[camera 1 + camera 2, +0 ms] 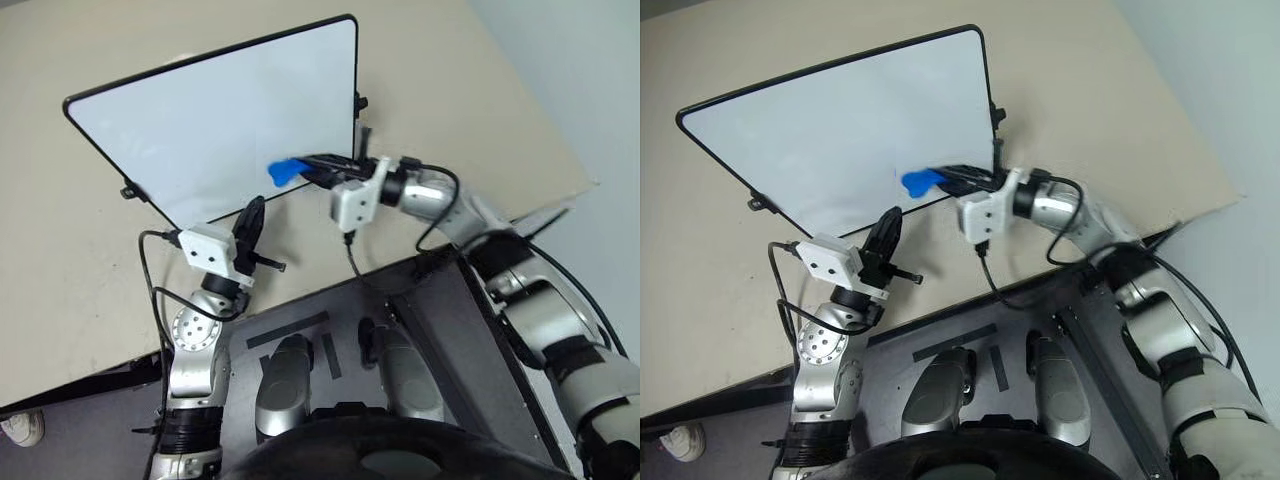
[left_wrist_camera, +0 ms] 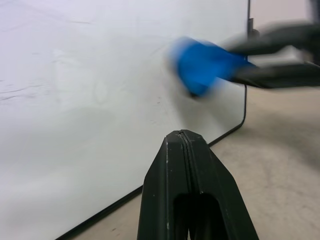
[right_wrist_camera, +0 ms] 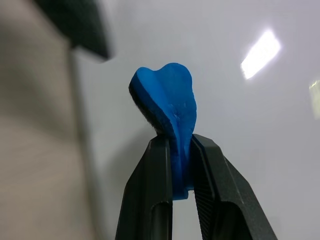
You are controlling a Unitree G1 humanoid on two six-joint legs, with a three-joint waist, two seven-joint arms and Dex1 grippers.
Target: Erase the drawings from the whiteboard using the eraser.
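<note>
Whiteboard: the whiteboard (image 1: 220, 120) stands tilted on the beige worktop (image 1: 470, 100), a thin black frame around it and small black knobs on its sides; its white face is turned toward the robot.
Drawings: no blue strokes can be made out on the board from the head views; in the left wrist view the surface shows just faint grey smudges and hairline marks.
Eraser: the eraser (image 3: 167, 107), a bright blue block, sits squeezed between the 2 black fingers and bulges out past their tips; it is at the board's lower right part, near the bottom edge and the right-hand corner, and whether it touches the surface cannot be told.
Right end effector: the right end effector (image 1: 312, 172) is clamped on the eraser, reaching in across the board's right edge and pointing toward the robot's left, roughly level.
Left end effector: the left end effector (image 2: 186, 137) has its 2 fingers pressed together with nothing between them; it is just in front of the board's lower edge, pointing at the board, below and to the left of the eraser.
</note>
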